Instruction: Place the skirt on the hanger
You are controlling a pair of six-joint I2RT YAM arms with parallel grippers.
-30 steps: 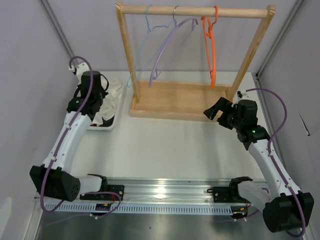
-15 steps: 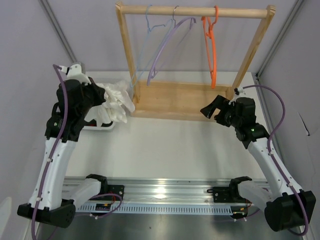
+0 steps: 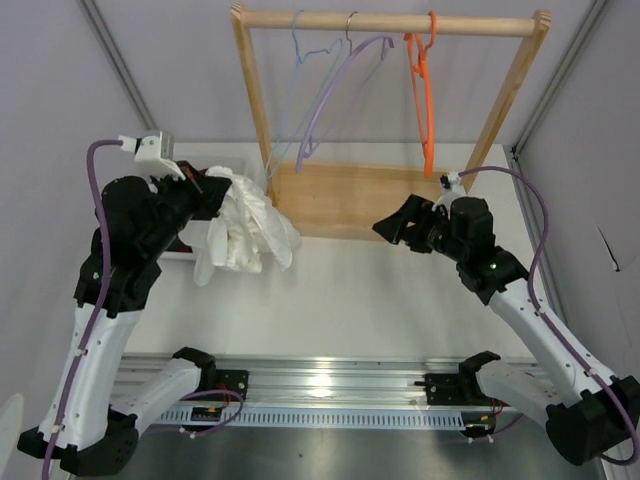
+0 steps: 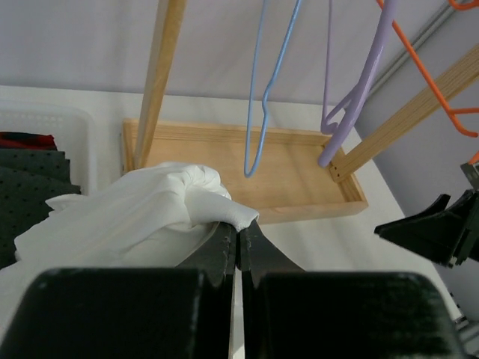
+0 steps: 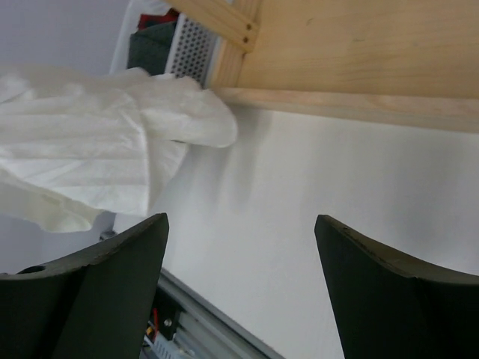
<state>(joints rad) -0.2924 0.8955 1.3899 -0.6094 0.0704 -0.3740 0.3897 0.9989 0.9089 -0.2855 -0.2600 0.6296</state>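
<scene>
Clock: read on the top view from the table's middle, 12 pointing away from the arm bases.
Right gripper (image 3: pixel 392 228): about 2 o'clock, well above the table, jaws apart and empty, pointed toward 9 o'clock at the cloth. I judge it the free helper. It should take the waistband rather than a ruffle, so the garment opens instead of bunching.
Skirt (image 3: pixel 245 225): about 10 o'clock, a white crumpled bundle dangling from one pinch point, folds drooping toward 6 o'clock. In the right wrist view (image 5: pixel 97 149) it appears to hang just above the table. Waist and hem cannot be told apart yet, so find the narrow end first.
Left gripper (image 3: pixel 205 185): about 10 o'clock, at the top of the bundle. The left wrist view (image 4: pixel 238 232) shows the jaws together, clamped on a peak of the fabric. The thin crinkly cloth could slip, so carry it slowly and keep it high.
White tray (image 3: pixel 192 256): 9 o'clock, behind the left arm, holding a dark dotted garment (image 4: pixel 30 187). Keep the trailing cloth clear of its rim.
Wooden rack (image 3: pixel 390 20): 12 o'clock. Its near left post stands just beyond the bundle, so swing around it.
Lilac hanger (image 3: pixel 330 100) and pale blue hanger (image 3: pixel 290 90): 12 o'clock, nearer the bundle, and easy to snag.
Hanger (image 3: pixel 424 100): orange, about 1 o'clock, farthest along the rail, hooked on and bare. Steady it before threading the waistband.
</scene>
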